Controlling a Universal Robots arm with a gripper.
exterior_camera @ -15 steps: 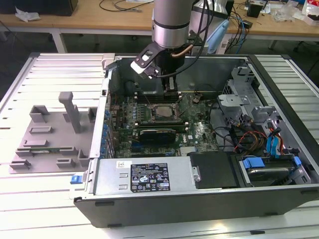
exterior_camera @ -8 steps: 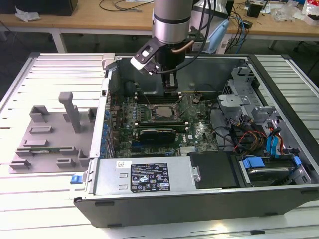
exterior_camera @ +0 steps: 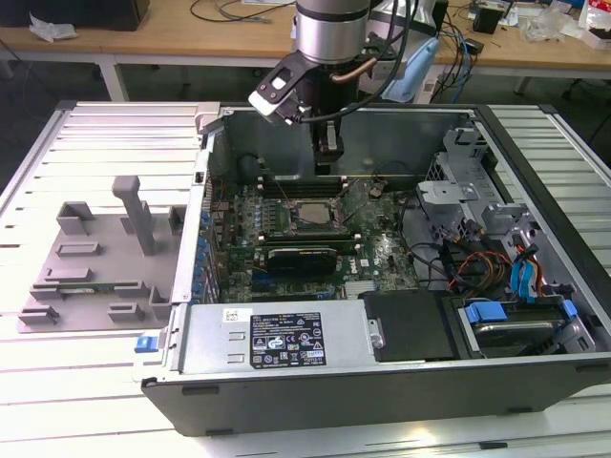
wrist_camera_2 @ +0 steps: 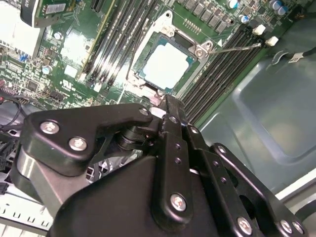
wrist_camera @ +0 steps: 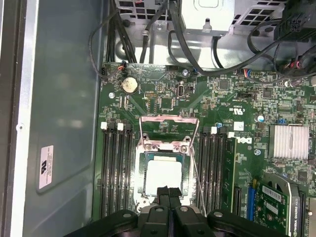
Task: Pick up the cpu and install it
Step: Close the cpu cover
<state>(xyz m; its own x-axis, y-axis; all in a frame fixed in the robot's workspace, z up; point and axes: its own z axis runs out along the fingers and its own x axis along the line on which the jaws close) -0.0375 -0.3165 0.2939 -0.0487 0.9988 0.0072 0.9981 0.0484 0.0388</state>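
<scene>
The cpu [wrist_camera: 165,175] lies flat in its open socket [wrist_camera: 163,146] (so it's in), right under the gripper [wrist_camera: 168,190], 2 fingers [wrist_camera: 162,195] closed on nothing.

arm [exterior_camera: 331,24] upright, wrist pointing down, hand [wrist_camera: 168,190] w/ fingers [wrist_camera: 161,195] pressed together, nothing held

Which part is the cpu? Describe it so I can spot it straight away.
Look inside the open computer case, at the green motherboard. Between the two banks of black memory slots, beside a flipped-open metal frame, the cpu is the flat silvery-white square, the only bright, plain plate there.
</scene>
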